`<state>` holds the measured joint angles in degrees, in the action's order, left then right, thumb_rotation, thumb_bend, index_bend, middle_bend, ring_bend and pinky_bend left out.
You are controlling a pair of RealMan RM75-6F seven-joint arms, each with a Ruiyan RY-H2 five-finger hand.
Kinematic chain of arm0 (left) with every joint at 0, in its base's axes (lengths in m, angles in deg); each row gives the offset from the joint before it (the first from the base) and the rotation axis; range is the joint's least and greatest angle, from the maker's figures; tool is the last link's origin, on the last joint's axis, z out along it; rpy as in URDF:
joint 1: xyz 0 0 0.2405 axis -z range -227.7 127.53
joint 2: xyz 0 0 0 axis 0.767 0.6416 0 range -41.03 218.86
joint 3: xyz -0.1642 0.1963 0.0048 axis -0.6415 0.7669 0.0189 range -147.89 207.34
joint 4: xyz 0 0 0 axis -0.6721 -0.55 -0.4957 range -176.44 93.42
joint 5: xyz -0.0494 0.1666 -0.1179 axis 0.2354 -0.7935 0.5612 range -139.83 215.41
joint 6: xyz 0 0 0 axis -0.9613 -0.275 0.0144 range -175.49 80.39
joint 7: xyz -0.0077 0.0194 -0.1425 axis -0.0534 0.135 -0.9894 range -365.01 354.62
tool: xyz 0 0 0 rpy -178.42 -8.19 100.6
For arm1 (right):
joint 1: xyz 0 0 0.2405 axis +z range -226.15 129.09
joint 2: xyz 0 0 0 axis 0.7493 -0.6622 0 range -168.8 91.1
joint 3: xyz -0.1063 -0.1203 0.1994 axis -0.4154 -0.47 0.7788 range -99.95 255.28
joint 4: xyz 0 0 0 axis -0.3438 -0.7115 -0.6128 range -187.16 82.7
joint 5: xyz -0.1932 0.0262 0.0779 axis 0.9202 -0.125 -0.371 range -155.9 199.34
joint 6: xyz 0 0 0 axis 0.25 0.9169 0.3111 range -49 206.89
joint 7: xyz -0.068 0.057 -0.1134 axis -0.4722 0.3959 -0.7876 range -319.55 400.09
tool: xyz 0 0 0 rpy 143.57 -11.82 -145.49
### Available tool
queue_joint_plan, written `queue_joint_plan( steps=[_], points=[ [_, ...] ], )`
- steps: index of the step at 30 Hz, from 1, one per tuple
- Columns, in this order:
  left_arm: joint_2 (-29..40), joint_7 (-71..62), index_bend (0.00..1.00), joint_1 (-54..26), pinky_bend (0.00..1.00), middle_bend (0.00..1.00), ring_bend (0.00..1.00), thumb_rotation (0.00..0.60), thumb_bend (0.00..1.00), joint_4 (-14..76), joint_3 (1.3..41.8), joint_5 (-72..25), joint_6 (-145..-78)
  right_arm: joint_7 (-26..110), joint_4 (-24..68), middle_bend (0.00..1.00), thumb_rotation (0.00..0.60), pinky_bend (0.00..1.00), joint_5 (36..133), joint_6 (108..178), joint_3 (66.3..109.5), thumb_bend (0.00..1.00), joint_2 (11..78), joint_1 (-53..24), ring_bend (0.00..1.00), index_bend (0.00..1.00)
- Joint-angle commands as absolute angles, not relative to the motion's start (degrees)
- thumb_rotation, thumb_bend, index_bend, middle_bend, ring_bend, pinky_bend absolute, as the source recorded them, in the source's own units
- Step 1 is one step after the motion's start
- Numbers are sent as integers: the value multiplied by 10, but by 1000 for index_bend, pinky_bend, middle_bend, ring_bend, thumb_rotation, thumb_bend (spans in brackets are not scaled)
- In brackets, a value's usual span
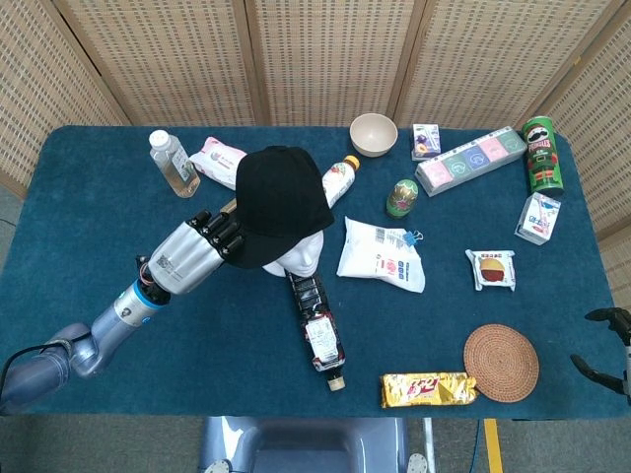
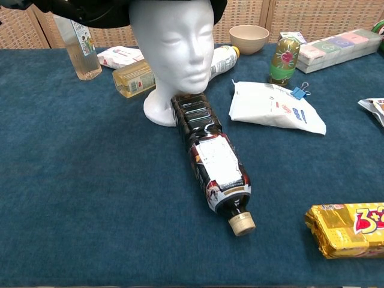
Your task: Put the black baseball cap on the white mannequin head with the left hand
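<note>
The black baseball cap point(image 1: 280, 204) sits on top of the white mannequin head point(image 2: 175, 45), brim swung out toward eight o'clock, and the left hand point(image 1: 192, 252) grips that brim with fingers curled onto it. A dark drink bottle point(image 2: 215, 166) lies at the head's six o'clock, touching its base. The right hand point(image 1: 609, 350) sits at the table's right edge; I cannot tell how its fingers lie.
</note>
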<state>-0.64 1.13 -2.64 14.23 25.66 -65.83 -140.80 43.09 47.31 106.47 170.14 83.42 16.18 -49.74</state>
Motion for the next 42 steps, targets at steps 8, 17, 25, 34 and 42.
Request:
queue_joint_plan(
  steps=[8, 17, 25, 34, 42],
  points=[
    [-9, -2, 810, -35, 682, 547, 468, 600, 346, 121, 268, -672, -1414, 429, 475, 407, 600, 456, 1065, 1701, 834, 152, 162, -497, 438, 384],
    [-3, 0, 810, -43, 673, 547, 467, 600, 336, 123, 274, -675, -1410, 429, 474, 407, 600, 456, 1065, 1701, 834, 153, 163, -497, 438, 384],
    [9, 6, 733, -52, 612, 510, 375, 600, 271, 141, 276, -666, -1392, 428, 474, 407, 600, 455, 1066, 1699, 834, 153, 162, -495, 438, 385],
    [35, 39, 400, -61, 535, 320, 228, 600, 217, 202, 272, -649, -1361, 427, 476, 407, 600, 455, 1067, 1701, 835, 152, 162, -495, 438, 385],
    [78, 77, 224, -84, 470, 209, 133, 600, 210, 292, 280, -627, -1327, 430, 475, 407, 600, 455, 1068, 1700, 835, 153, 161, -494, 438, 385]
  ],
)
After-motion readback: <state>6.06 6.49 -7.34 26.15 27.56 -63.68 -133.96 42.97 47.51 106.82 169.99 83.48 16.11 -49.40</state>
